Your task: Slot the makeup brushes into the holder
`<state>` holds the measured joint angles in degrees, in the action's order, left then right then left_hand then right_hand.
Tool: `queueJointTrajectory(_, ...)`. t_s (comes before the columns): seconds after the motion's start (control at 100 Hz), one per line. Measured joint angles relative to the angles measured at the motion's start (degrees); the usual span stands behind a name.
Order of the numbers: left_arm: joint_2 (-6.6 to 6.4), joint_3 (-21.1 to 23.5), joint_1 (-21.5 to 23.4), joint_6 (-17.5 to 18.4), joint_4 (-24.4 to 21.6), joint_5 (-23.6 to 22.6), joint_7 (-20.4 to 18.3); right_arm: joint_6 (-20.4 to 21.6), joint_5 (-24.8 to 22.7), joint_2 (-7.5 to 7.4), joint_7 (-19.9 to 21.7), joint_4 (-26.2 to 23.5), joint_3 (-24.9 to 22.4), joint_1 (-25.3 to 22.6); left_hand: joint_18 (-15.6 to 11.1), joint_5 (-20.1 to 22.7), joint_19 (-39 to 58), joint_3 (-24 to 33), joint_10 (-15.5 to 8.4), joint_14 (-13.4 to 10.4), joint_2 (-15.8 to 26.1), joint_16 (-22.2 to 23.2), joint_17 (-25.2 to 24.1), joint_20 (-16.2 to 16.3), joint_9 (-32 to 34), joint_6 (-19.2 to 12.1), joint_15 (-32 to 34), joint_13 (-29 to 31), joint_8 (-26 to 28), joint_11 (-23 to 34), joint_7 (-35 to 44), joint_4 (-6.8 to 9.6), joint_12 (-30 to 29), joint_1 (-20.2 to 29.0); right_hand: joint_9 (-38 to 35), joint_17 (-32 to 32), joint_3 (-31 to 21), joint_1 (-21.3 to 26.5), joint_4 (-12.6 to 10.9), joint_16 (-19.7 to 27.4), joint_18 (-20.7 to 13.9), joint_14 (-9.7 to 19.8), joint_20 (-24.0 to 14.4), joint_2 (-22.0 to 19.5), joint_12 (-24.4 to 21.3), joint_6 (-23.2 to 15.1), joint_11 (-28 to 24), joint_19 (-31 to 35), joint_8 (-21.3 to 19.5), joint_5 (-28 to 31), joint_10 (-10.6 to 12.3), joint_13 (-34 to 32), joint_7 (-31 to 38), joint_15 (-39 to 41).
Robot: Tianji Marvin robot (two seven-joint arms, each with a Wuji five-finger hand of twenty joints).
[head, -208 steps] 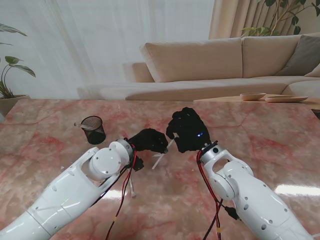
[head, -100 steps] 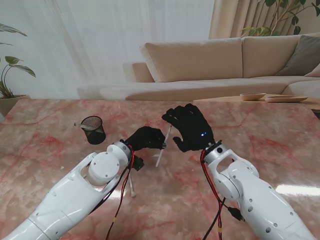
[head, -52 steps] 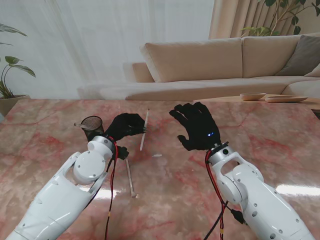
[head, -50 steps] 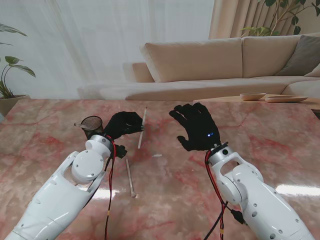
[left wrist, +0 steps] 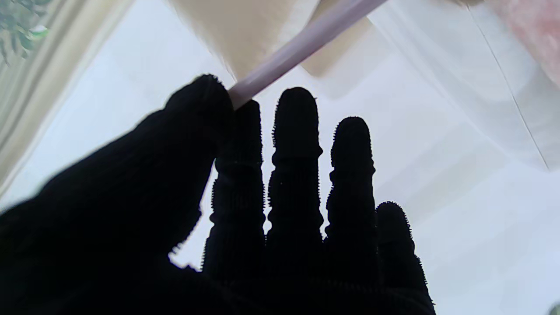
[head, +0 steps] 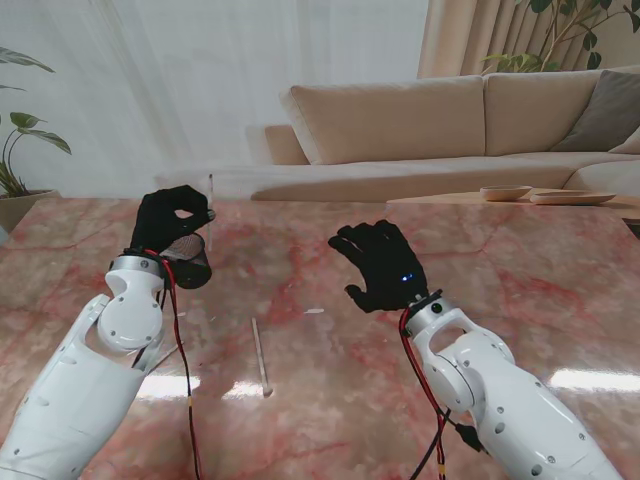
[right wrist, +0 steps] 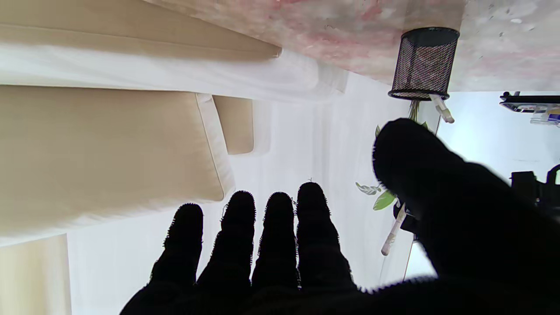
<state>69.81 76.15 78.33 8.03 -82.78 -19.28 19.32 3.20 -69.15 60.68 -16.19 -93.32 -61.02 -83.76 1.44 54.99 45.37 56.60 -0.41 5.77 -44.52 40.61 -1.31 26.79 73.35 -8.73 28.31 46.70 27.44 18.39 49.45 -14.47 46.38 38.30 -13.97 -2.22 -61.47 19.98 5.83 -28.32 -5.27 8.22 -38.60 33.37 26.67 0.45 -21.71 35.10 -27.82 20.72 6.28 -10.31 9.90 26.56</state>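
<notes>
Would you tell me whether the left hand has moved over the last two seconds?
Yes. The left hand carried its brush leftward from table centre to above the mesh holder.

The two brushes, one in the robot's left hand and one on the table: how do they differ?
The held brush stands about upright, pinched in the left hand over the holder; the table brush lies flat, untouched. The held one is raised; the other rests on marble. Both are slim and pale.

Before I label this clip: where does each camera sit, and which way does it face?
Stand view: above the shoulders, looking down at the table; both arms, left hand holding a brush by the holder.
Left wrist: looks along the fingers at sofa and curtain.
Right wrist: looks along its open right hand.
Stand and right wrist share the holder.
</notes>
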Motion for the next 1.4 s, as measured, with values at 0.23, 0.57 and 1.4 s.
queueJointTrajectory(0.23, 0.38, 2.89, -0.80, 2.50, 5.34, -3.07, 6.00, -0.16, 0.81, -0.03, 2.26, 0.75, 1.14, 0.38, -0.28, 0.00, -1.27, 0.00, -0.36, 0.00, -0.01, 0.01, 0.00, 0.07, 0.00, -0.29, 0.00, 0.00, 0.00, -0.50, 0.00, -0.01, 0.00, -0.02, 0.00, 0.00, 0.00, 0.00, 0.00, 0.00, 0.00, 0.00, 0.00, -0.02, 0.00, 0.00, 0.00, -0.02, 0.00, 0.00, -0.01, 0.00, 0.01, -0.01)
queueJointTrajectory(0.57, 1.03, 3.37, -4.99, 5.40, 15.67, -3.51, 10.88, -0.27, 1.94, -0.13, 4.84, 1.47, 2.33, 1.08, -0.60, 0.00, -2.94, 0.00, -0.67, -0.05, -0.02, 0.01, 0.00, 0.08, 0.00, -0.43, 0.00, -0.01, -0.03, -0.59, 0.00, -0.04, 0.00, -0.03, 0.00, 0.00, 0.00, 0.00, -0.01, 0.00, 0.00, 0.00, 0.00, -0.10, -0.01, 0.00, 0.00, -0.65, 0.00, 0.00, -0.02, 0.00, 0.01, -0.01)
queueJointTrajectory(1.4, 4.10, -3.28, -15.74, 8.51, 35.93, 1.12, 15.31, -0.14, 2.56, -0.39, 10.69, 0.04, 1.35, 0.86, -1.79, 0.00, -7.32, 0.00, -1.73, -1.56, -0.03, 0.01, 0.00, 0.13, 0.00, -1.22, -0.02, -2.89, -1.42, -3.33, 0.00, -0.22, -3.35, -0.06, 0.00, 0.02, 0.00, 0.00, -0.64, 0.01, 0.00, 0.00, 0.00, -0.36, -0.03, -0.14, -0.42, -0.69, 0.00, 0.06, -0.02, 0.00, 0.04, -0.02)
